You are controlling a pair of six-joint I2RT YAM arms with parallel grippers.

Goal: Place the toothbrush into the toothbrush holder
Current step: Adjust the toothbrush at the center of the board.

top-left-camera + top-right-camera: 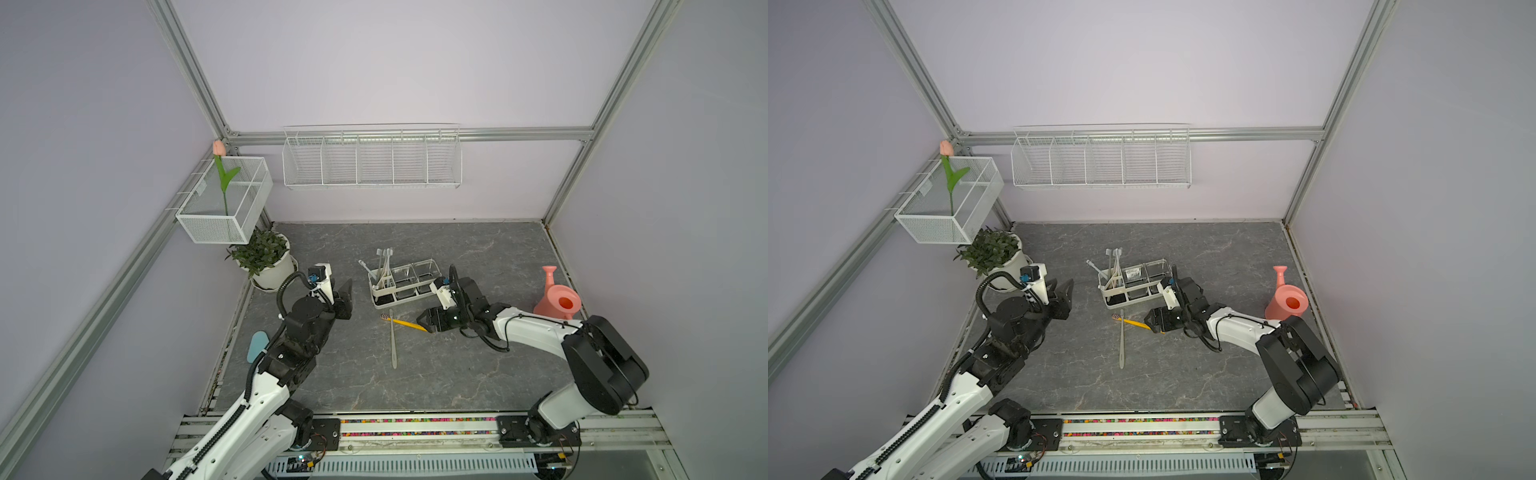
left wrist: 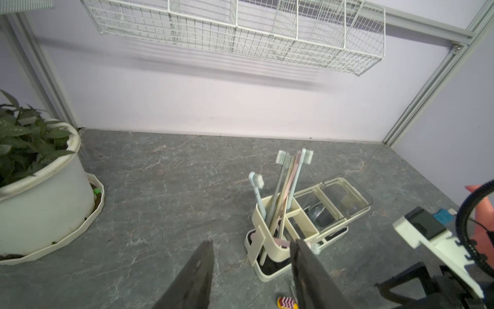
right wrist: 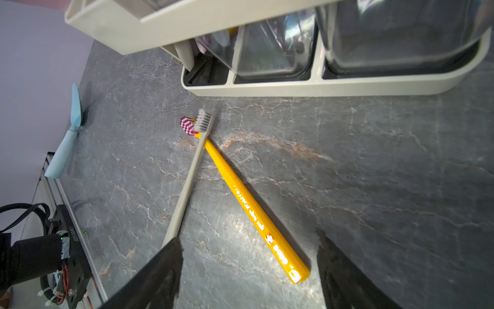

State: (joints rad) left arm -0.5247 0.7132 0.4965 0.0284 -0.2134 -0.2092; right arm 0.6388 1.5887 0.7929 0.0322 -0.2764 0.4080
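— What's in the holder (image 1: pixel 405 284)?

— Its cream bin at the left end has 4 brushes (image 2: pixel 278 187) standing heads up, 1 of them leaning left. The 2 clear cups sit in a row to the right of the bin.

— Any other containers?

— A mesh box (image 1: pixel 216 232) on the left wall holds a tulip (image 1: pixel 219 148). A wire basket (image 1: pixel 372 166) with 5 sections hangs on the far wall.

— And the loose brushes?

— A yellow brush (image 3: pixel 240 192) and a grey brush (image 3: pixel 187 184) lie on the surface (image 1: pixel 478 374), just near of the holder. They cross close to their heads, grey on top. The yellow head points left; the grey handle runs toward the near edge.

— The right arm?

— It reaches in low from the right. The right tool (image 3: pixel 248 238) is wide, with the end of the yellow handle lying between its fingers, not gripped.

— The left arm?

— Bent, held above the surface left of the holder. The left tool (image 1: pixel 1062 287) points toward the holder, jaws partly apart, holding nothing.
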